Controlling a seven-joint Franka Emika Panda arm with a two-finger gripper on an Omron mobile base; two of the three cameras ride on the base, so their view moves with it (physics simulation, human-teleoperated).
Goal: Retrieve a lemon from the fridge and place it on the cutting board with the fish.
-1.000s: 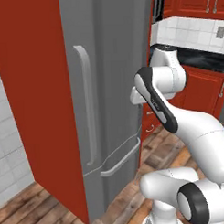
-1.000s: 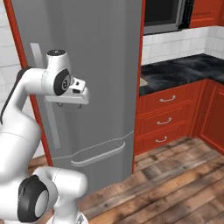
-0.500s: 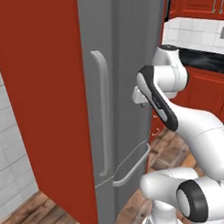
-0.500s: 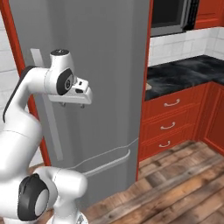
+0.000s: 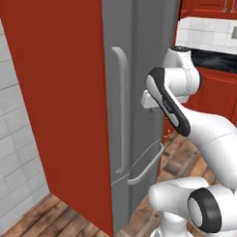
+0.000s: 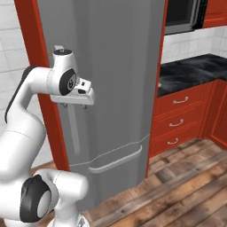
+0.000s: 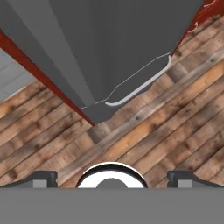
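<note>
The tool (image 7: 112, 177) is hanging wide open, its tips far apart, holding and touching nothing, pointing down at the wooden floor (image 7: 166, 131). It is hovering just before the closed fridge (image 6: 115, 80), beside its long handle (image 5: 122, 108).

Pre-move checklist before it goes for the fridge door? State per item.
1. Fridge door shut, needs opening first: ok, it is shut.
2. Vertical bar handle in view and unobstructed: ok.
3. Claw wide enough for the handle: ok, tips stand far apart in the hand view.
4. Claw aimed at the handle: not ok, hand view looks down at the drawer handle and wooden floor.
5. Lemon position inside: cannot tell, door hides it.
</note>
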